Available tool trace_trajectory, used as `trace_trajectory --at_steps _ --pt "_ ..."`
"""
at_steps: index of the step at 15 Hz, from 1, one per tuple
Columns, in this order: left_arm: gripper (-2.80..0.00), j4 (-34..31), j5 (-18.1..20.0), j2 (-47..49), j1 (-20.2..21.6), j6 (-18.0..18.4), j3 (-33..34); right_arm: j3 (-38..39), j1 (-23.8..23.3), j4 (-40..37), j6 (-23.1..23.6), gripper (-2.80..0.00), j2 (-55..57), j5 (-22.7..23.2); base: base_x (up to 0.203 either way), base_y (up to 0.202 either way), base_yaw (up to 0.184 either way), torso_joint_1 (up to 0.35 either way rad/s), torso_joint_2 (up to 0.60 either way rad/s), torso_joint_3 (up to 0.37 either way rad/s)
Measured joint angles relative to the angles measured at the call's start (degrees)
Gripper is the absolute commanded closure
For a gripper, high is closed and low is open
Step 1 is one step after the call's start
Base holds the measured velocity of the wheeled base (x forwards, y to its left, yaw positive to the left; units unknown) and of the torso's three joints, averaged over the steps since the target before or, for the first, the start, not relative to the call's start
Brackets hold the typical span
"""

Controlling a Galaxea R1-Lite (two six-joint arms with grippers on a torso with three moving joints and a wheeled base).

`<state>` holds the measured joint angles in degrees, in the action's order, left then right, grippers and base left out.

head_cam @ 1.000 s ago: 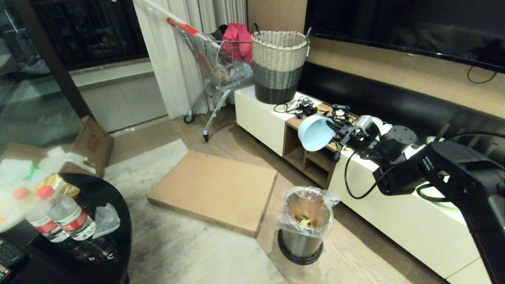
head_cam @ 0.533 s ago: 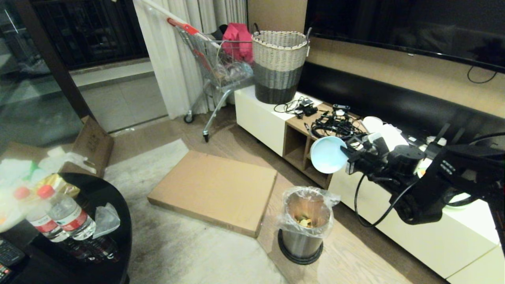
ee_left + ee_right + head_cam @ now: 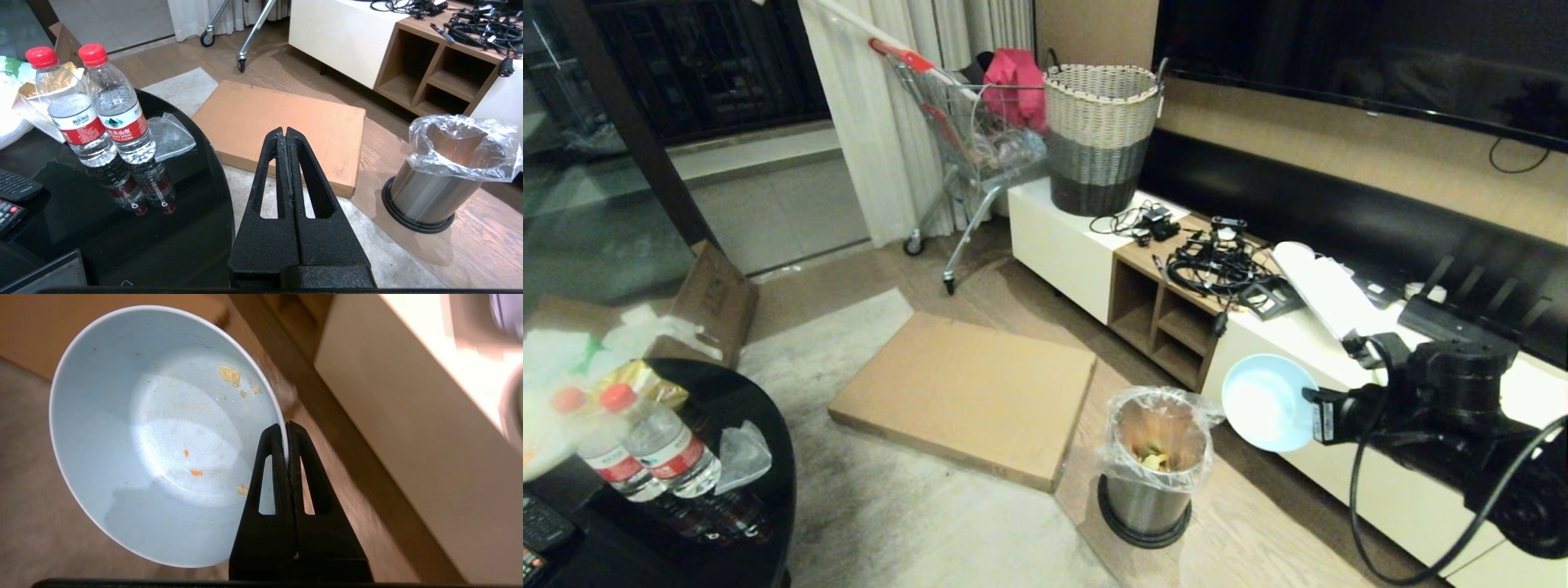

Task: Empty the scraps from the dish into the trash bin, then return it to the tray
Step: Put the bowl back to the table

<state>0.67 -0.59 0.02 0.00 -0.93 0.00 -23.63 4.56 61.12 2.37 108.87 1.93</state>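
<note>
Right gripper (image 3: 1313,406), fingers pinching dish (image 3: 1267,403) rim, has dropped lower, now beside bin (image 3: 1152,474); left fingers (image 3: 286,163) closed.

Trash bin (image 3: 1152,465) on wood floor (image 3: 1258,531)

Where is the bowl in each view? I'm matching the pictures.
Head view: the bowl is at lower right, tilted, held at its rim by the right tool, beside and above the bin.
Left wrist view: not in it.
Right wrist view: fills the left and middle, only crumbs inside.
Shared landmark: the white cabinet.
</note>
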Motion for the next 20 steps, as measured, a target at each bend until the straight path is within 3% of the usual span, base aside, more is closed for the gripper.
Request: trace_trajectory --at_steps 5,9,17,20 --pt "0.00 -0.01 -0.01 0.00 0.00 -0.03 0.00 10.48 0.19 -11.69 -6.80 0.00 -14.60 -11.56 0.000 0.000 0.000 0.000 0.00 0.000" --pt "0.00 0.00 -0.01 0.00 0.00 0.00 0.00 17.81 -0.37 -18.55 -8.90 0.00 -27.66 -15.77 0.000 0.000 0.000 0.000 0.00 0.000" --pt "0.00 0.00 -0.01 0.00 0.00 -0.01 0.00 23.30 -4.69 -45.29 -8.60 0.00 -60.60 -16.41 0.000 0.000 0.000 0.000 0.00 0.000" --pt "0.00 -0.01 -0.01 0.00 0.00 0.00 0.00 23.42 -4.85 -52.84 -7.68 0.00 -73.07 -10.61 0.000 0.000 0.000 0.000 0.00 0.000"
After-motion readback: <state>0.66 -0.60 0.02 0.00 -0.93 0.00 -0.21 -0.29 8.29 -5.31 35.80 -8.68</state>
